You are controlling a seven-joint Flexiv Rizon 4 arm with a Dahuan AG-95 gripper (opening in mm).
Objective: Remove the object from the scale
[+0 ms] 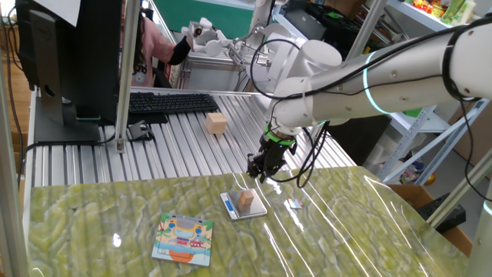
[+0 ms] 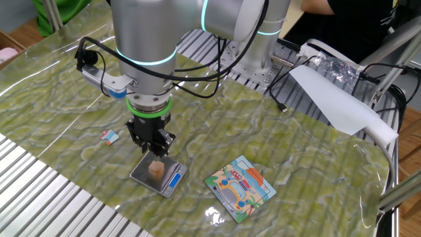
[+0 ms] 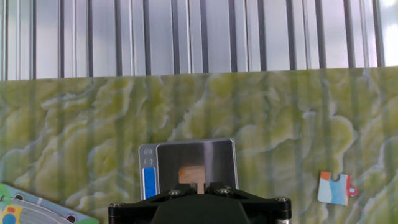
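The tiny tan-orange cube point(image 1: 246, 199) sits on the small silvery scale point(image 1: 256, 211) on the green marbled mat. In the other fixed view the cube point(image 2: 156, 171) stands near the middle of the scale point(image 2: 143, 175), whose blue display is at the right edge. My gripper point(image 1: 260, 175) hangs just above and behind the cube, not touching it; its fingers look close together and hold nothing point(image 2: 158, 151). In the hand view the cube point(image 3: 193, 174) and scale point(image 3: 193, 152) lie straight ahead, partly hidden by the black gripper body point(image 3: 199, 210); the fingertips show at the bottom middle.
A colourful picture card point(image 1: 183, 238) lies in front-left of the scale. A small puzzle piece point(image 1: 296, 204) lies to its right. A larger pale wooden block point(image 1: 216, 123) and a keyboard point(image 1: 165, 102) sit on the slatted metal table behind the mat.
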